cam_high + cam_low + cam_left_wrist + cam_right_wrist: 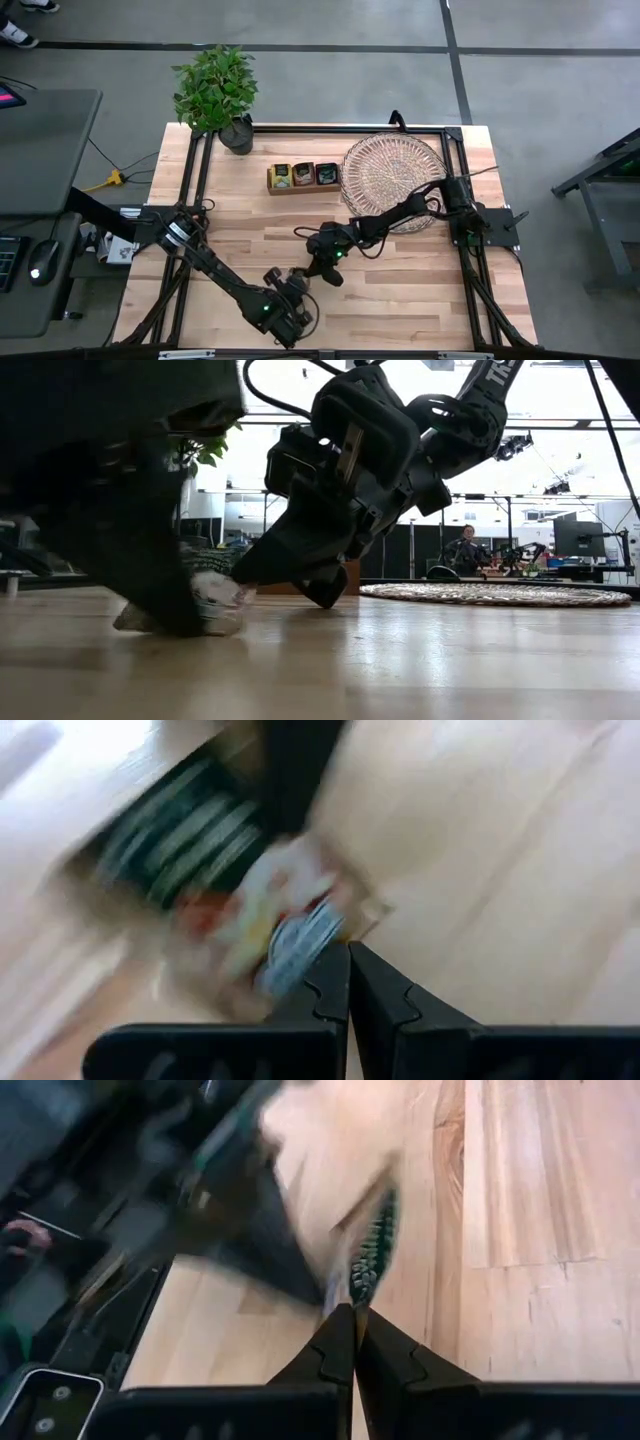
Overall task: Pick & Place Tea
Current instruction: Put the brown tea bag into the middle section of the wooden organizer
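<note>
High view shows us both arms meeting low over the front middle of the table [400, 290], where the left gripper [297, 287] is shut just above a blurred tea sachet [290, 935] and the right gripper has its jaws closed on the sachet's edge. We see more sachets in the wooden box [303, 176] beside the wicker tray [390, 170].

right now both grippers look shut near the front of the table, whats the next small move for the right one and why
Probably lift the right gripper slightly, to check its grip. Its fingers are shut, with the edge of a tea sachet showing at their tips. The left gripper is also shut, close beside it, over a blurred sachet on the table, so a small straight rise seems safest before heading to the wooden box.
</note>
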